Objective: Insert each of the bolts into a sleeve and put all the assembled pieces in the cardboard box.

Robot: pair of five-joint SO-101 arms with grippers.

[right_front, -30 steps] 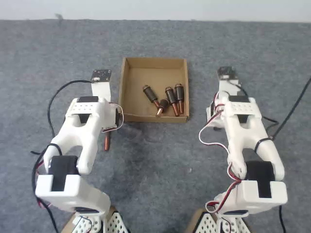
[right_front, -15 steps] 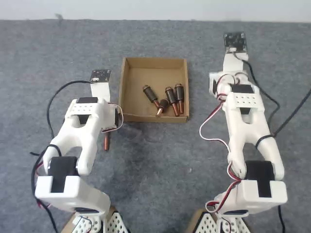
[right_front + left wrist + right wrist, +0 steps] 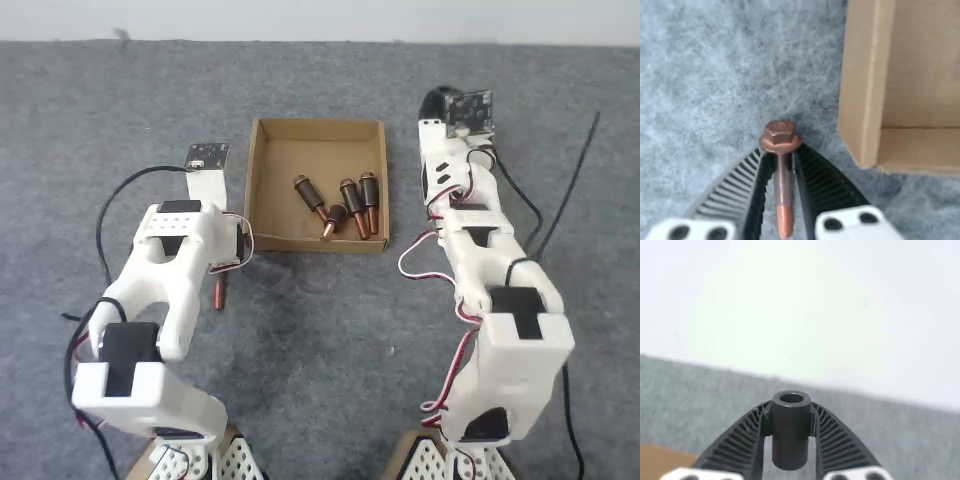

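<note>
Bolt (image 3: 783, 185), coppery, hex-headed, lies gripped in ribbed left tool (image 3: 780, 155).

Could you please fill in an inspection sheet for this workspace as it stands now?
Surface: grey carpet-like mat, flat.
Job's things: cardboard box open, holding several bolt-and-sleeve pieces; one copper bolt and one dark sleeve held outside the box.
Clutter: nothing seen.
Grippers: left gripper shut on the bolt, beside a corner of the box; right gripper shut on the sleeve, its open bore showing.
Cables: black cable looping beside the left arm; red and white wires along the right arm.
Surroundings: pale wall behind the table.
</note>
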